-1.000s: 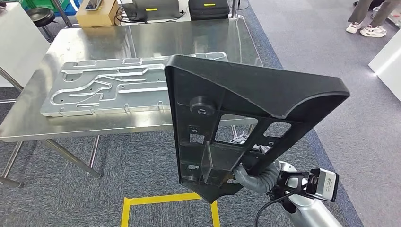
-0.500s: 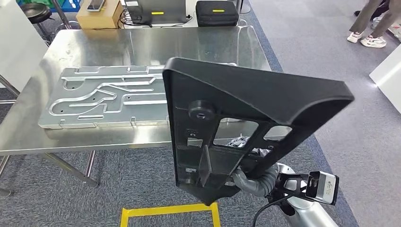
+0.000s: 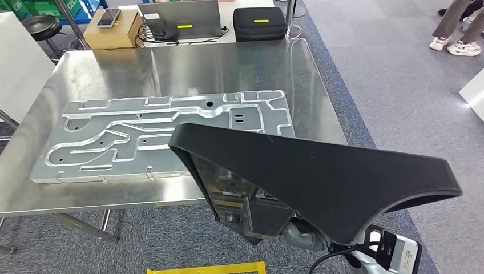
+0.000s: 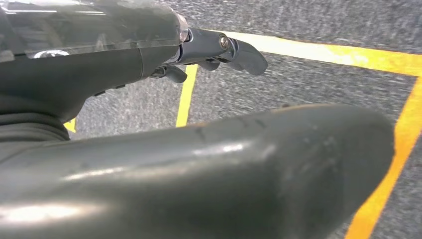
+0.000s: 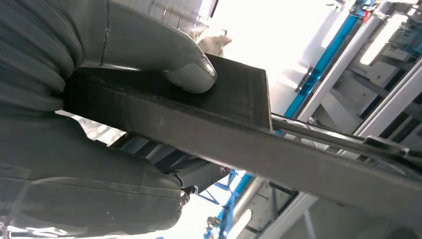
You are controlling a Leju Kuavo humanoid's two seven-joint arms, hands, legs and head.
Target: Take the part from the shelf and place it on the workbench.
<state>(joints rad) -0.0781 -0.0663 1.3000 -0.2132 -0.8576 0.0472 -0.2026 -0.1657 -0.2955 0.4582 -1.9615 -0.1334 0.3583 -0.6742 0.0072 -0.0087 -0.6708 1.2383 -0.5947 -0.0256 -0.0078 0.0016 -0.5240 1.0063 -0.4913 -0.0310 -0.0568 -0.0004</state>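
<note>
- Head view: you see one large black moulded plastic part (image 3: 319, 177), held low in front of the robot, overhanging the near edge of the single stainless steel workbench (image 3: 171, 63). One grooved grey aluminium plate (image 3: 160, 137) lies flat on it. Grey carpet surrounds the bench; a person's shoes (image 3: 456, 45) stand far right.
- Left wrist view: your left hand (image 4: 149, 55) holds nothing, fingers loosely extended above carpet crossed by yellow tape lines (image 4: 186, 94).
- Right wrist view: your right hand (image 5: 99, 99) clamps the part's edge, thumb (image 5: 164, 57) pressed on top.
</note>
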